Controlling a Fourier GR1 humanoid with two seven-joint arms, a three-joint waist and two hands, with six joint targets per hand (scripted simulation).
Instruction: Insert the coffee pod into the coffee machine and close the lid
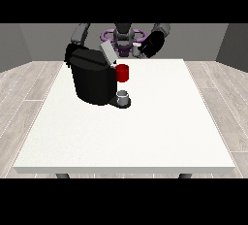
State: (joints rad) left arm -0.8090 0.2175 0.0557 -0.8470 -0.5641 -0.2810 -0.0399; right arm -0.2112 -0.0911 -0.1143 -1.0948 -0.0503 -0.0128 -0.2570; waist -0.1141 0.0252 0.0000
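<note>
The hand at the view's right (151,44) is raised behind the white table (145,132), fingers curled round a small pale coffee pod (137,49) — near the black coffee machine (92,81), whose lid (107,53) stands tilted open.

**Count of Things on the Table**

One white table (145,136) carried one black coffee machine (92,81) at about ten o'clock. One grey lid (107,53) stood raised on it. One red holder (122,72) and one small grey cup (123,96) sat at its three-o'clock side. Two hands showed; one (151,44) held one pale coffee pod (137,49).
</note>
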